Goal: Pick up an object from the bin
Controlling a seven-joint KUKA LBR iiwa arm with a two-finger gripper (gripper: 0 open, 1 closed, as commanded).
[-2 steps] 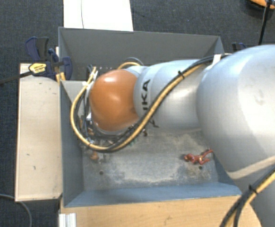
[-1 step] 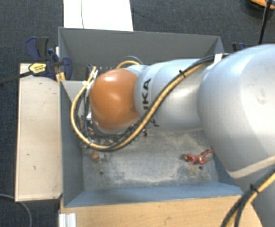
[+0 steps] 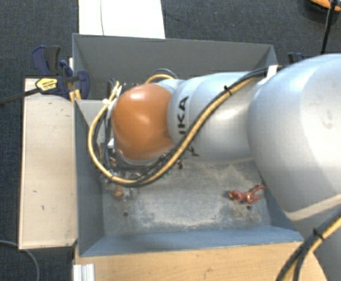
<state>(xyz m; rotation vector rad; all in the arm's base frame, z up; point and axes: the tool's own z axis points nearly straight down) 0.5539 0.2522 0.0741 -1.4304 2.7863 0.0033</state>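
Note:
My gripper (image 3: 108, 160) is low over the bin's left side, and just a dark part of its body shows under the arm's orange cover. Directly below it on the bin floor lies a small brown roundish piece (image 3: 119, 192); whether the gripper touches it is hidden. A thin reddish-brown twisted thing (image 3: 246, 195) lies on the floor at the right, well away from the gripper.
The arm reaches in from the right and covers the bin's back and middle. Yellow and black cables loop round the orange cover close to the left wall. The floor along the front wall is bare and dusty.

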